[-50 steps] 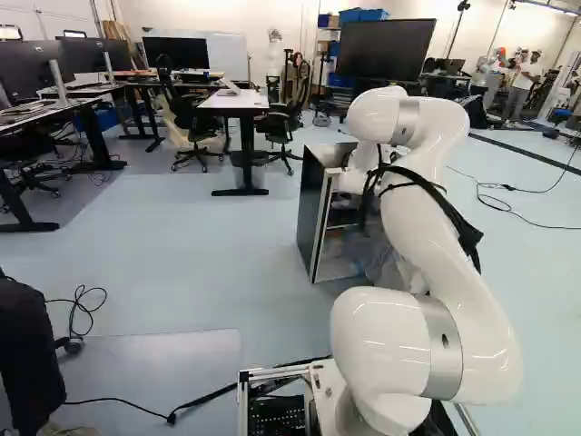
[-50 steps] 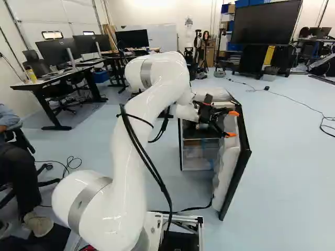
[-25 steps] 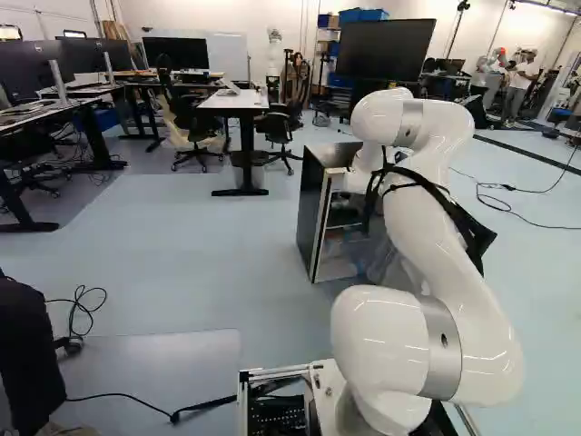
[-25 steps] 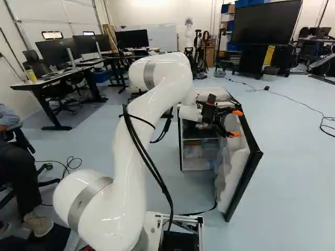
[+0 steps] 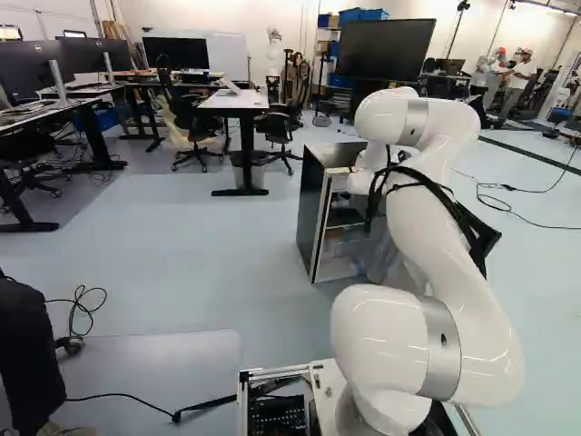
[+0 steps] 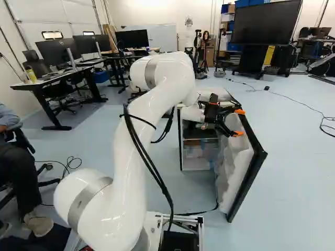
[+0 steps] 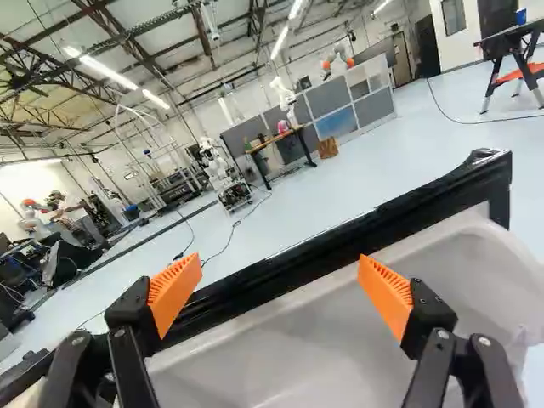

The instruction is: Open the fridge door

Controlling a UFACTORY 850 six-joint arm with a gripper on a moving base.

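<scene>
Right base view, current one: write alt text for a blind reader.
A white robot arm reaches its open black gripper toward the inner side of a wide-open fridge door. Beyond stand a desk with monitors and a large dark screen.

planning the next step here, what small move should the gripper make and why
I'd probably nudge the gripper toward the right of the right base view, against the fridge door: the door already stands swung out from the cabinet, and the open gripper is at its inner side, so a push may widen it.
</scene>
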